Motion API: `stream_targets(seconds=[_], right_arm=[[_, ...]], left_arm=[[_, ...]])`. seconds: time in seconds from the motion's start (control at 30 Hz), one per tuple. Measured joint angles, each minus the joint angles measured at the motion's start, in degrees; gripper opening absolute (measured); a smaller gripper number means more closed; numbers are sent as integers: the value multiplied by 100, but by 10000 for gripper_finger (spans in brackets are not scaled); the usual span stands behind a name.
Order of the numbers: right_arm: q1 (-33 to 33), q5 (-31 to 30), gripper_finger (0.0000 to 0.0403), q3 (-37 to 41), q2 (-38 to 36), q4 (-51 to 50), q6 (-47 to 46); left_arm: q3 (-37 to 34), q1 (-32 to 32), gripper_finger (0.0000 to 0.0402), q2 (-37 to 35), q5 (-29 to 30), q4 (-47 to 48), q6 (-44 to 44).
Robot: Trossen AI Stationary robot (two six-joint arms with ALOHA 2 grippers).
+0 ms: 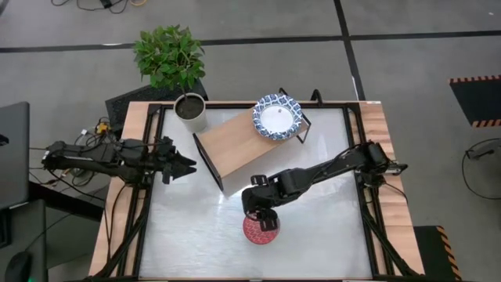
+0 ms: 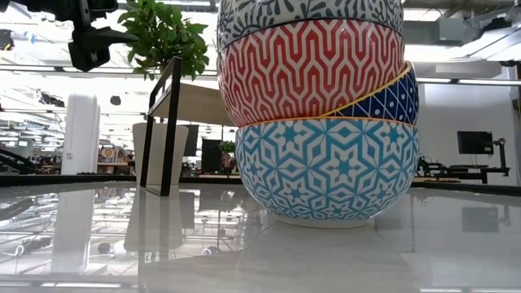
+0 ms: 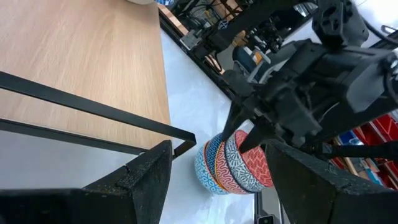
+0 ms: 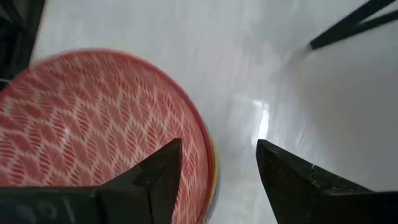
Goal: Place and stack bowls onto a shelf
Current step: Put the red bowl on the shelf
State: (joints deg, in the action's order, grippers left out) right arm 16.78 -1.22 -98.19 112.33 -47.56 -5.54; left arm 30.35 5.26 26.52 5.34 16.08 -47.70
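Note:
A stack of several bowls [image 1: 261, 229] stands on the white table near its near edge. In the low view, from the bottom up, it shows a light-blue star bowl [image 2: 326, 171], a tilted navy bowl [image 2: 383, 99], a red zigzag bowl [image 2: 309, 69] and a blue-grey patterned one. The top bowl [image 4: 93, 130] is red with a leaf pattern inside. My right gripper [image 4: 219, 146] is open just above the stack, its fingers either side of the top bowl's rim [image 4: 208, 155]. A wide blue-and-white bowl [image 1: 276, 119] sits on the shelf [image 1: 235, 149], at its far right end. My left gripper [image 1: 186, 166] waits open, left of the shelf. My right gripper comes at the stack from above, slanting from the table's right side. One finger [image 4: 158, 177] is over the top bowl's inside and the other [image 4: 286, 180] is outside its rim. I cannot tell whether either finger touches the bowl.
A white plant pot [image 1: 190, 110] with dark soil stands by the shelf's far left corner, and a leafy plant [image 1: 168, 55] grows out of it. Black rails run along the table's left and right sides. Bare white table lies left and right of the stack.

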Motion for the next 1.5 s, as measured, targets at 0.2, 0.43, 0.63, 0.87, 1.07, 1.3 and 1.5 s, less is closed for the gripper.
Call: stream_targets(seconds=[0.2, 0.43, 0.63, 0.87, 1.07, 1.3, 1.5], right_arm=[[0, -10, 180, -7, -10, -21, -124], [2, 1, 82, -7, -10, -139, -146], [0, 25, 29, -9, -20, -318, -148], [0, 132, 54, -12, -21, -356, -188], [-13, 127, 184, -5, -19, -371, -190], [-37, 128, 206, -4, 116, -287, -157], [1, 84, 140, -5, 220, -310, -146]], left_arm=[[0, 0, 246, 0, 3, 2, 0], [0, 0, 246, 0, 8, 2, 2], [0, 0, 246, 0, 131, 4, 7], [0, 0, 246, 0, 155, 4, 1], [0, 0, 246, 0, 155, 2, 0], [0, 0, 246, 0, 155, 3, 0], [0, 0, 246, 0, 155, 4, 2]])
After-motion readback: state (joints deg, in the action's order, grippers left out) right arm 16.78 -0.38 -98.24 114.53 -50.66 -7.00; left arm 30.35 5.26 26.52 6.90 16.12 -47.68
